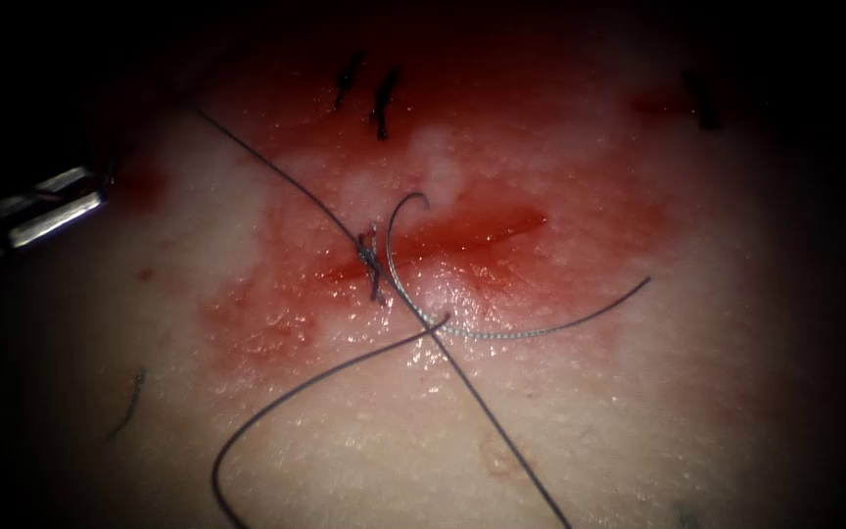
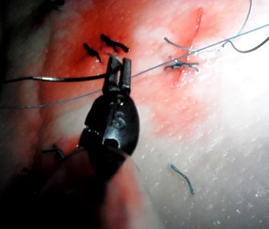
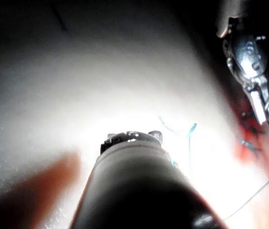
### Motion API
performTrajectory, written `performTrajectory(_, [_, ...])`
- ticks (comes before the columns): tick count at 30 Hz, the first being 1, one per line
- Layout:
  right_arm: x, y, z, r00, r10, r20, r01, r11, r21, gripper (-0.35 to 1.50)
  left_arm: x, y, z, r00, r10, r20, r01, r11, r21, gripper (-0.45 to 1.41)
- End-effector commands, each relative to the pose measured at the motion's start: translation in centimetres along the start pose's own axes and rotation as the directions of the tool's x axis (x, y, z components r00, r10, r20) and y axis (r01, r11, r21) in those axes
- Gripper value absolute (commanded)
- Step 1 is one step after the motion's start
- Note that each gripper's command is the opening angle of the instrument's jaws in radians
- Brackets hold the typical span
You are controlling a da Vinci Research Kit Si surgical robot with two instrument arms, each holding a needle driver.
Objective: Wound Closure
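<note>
The needle (image 1: pixel 396 257) is seen lying across the cut (image 1: pixel 472 233), well right of the left tool (image 1: pixel 90 191), whose jaws are slightly open; the right tool's (image 3: pixel 132 138) jaw state cannot be told.

The right tool (image 3: pixel 133 137) has its jaws hidden behind its own wrist housing, so their state cannot be told. The left tool (image 1: pixel 51 208) is cut off by the endoscope view's left edge. The thread (image 1: pixel 501 431) runs off that view's lower edge, its end unseen.
</note>
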Motion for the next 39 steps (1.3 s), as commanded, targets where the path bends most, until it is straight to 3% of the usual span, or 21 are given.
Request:
performTrajectory(1, [-0.16, 0.07, -0.08, 1.000, 0.022, -0.010, -0.022, 1.000, -0.019, 1.31, -0.04, 0.00, 0.08, 1.000, 0.000, -0.002, 0.000, 1.000, 0.000, -0.45])
performTrajectory(5, [-0.36, 0.23, -0.29, 0.997, 0.075, -0.027, -0.076, 0.996, -0.048, 1.31, -0.05, 0.01, 0.08, 1.000, 0.001, -0.002, -0.001, 1.000, 0.000, -0.45])
performTrajectory(7, [-0.56, 0.37, -0.42, 0.992, 0.120, -0.040, -0.122, 0.991, -0.063, 1.31, -0.05, 0.01, 0.08, 1.000, 0.001, -0.002, -0.001, 1.000, 0.000, -0.45])
performTrajectory(11, [-0.74, 0.50, -0.41, 0.986, 0.148, -0.074, -0.153, 0.986, -0.067, 1.33, -0.05, 0.01, 0.09, 1.000, 0.000, -0.001, 0.000, 1.000, 0.001, -0.45])
performTrajectory(15, [-0.92, 0.58, -0.16, 0.987, 0.154, -0.051, -0.157, 0.986, -0.060, 1.34, -0.04, 0.03, 0.11, 1.000, 0.001, 0.000, -0.001, 1.000, 0.005, -0.45])
performTrajectory(16, [-1.01, 0.59, 0.05, 0.987, 0.155, -0.049, -0.158, 0.986, -0.048, 1.34, -0.04, 0.04, 0.12, 1.000, 0.001, 0.000, -0.001, 1.000, 0.007, -0.45])
performTrajectory(18, [-1.04, 0.59, 0.15, 0.987, 0.152, -0.045, -0.154, 0.987, -0.046, 1.34, -0.04, 0.05, 0.13, 1.000, 0.001, 0.001, -0.001, 1.000, 0.009, -0.45])
performTrajectory(19, [-1.13, 0.59, 0.37, 0.988, 0.156, -0.019, -0.157, 0.987, -0.037, 1.34, -0.03, 0.06, 0.14, 1.000, 0.001, 0.004, -0.001, 1.000, 0.013, -0.45])
performTrajectory(23, [-1.35, 0.60, 0.71, 0.989, 0.146, 0.021, -0.145, 0.989, -0.023, 1.29, -0.03, 0.07, 0.14, 1.000, 0.002, 0.004, -0.002, 1.000, 0.013, -0.45])
performTrajectory(31, [-1.75, 0.64, 1.12, 0.987, 0.148, 0.056, -0.147, 0.989, -0.024, 1.18, -0.03, 0.07, 0.14, 1.000, 0.002, 0.005, -0.002, 1.000, 0.014, -0.45])
performTrajectory(35, [-1.85, 0.65, 1.27, 0.984, 0.144, 0.109, -0.140, 0.989, -0.046, 1.16, -0.03, 0.09, 0.15, 1.000, 0.002, 0.003, -0.002, 1.000, 0.014, -0.45])
performTrajectory(39, [-1.91, 0.62, 1.33, 0.982, 0.144, 0.122, -0.140, 0.989, -0.041, 1.01, -0.03, 0.09, 0.15, 1.000, 0.002, 0.004, -0.002, 1.000, 0.015, -0.45])
